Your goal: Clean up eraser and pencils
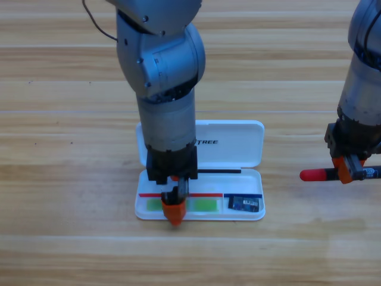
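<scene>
Right fingers (348, 168) clamp the marker (321, 174) lying crosswise, cap leftward; left fingers (174, 208): cannot tell

One fixed camera is set above the wooden table (71, 250) and faces down on it at a slight slant, with the table's far side toward the top of the frame. It stands fairly near: the left arm (164, 89) enters large from the top edge and the right arm (363, 89) is cut by the right edge, with the white case (238, 143) near frame centre. With no second view, no part of the scene is covered twice.
</scene>
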Controlling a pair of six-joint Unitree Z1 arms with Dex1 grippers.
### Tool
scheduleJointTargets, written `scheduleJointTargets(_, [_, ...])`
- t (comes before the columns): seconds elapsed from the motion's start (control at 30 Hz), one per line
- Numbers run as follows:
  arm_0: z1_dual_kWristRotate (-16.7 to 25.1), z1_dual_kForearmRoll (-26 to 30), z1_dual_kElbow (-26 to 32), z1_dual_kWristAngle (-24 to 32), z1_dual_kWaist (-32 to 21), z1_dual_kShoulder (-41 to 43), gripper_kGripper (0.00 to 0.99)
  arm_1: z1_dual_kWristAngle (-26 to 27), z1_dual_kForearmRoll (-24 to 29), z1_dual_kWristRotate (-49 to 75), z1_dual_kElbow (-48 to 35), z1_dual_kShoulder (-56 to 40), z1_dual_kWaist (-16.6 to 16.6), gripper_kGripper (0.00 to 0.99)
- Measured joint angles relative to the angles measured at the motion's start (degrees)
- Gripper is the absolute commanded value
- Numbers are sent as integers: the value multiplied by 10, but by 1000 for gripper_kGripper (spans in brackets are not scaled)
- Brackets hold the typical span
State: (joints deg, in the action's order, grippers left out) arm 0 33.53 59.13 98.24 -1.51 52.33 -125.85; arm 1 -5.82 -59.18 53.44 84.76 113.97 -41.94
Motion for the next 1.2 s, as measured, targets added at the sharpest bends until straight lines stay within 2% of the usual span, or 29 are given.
scheduleJointTargets(0.33, [0,0,0,-3,0,0,990,0,-20,-16,4,-3,-17,0])
scheduleJointTargets(0.53, [0,10,-2,-2,0,14,990,4,-63,-40,60,-3,-58,0])
scheduleJointTargets(0.67, [-3,61,-2,38,-2,89,990,4,-86,-57,108,0,-97,0])
scheduleJointTargets(0.77, [-4,85,-2,60,-16,190,990,4,-97,-73,150,10,-125,0])
scheduleJointTargets(0.9, [0,105,4,84,-87,332,990,4,-100,-79,209,45,-150,0])
scheduleJointTargets(1.0, [10,108,5,86,-160,399,990,4,-101,-86,245,86,-158,0])
scheduleJointTargets(1.1, [29,108,4,86,-230,425,990,4,-102,-93,286,124,-161,0])
scheduleJointTargets(1.2, [30,91,-11,86,-263,425,990,3,-102,-95,320,157,-162,0])
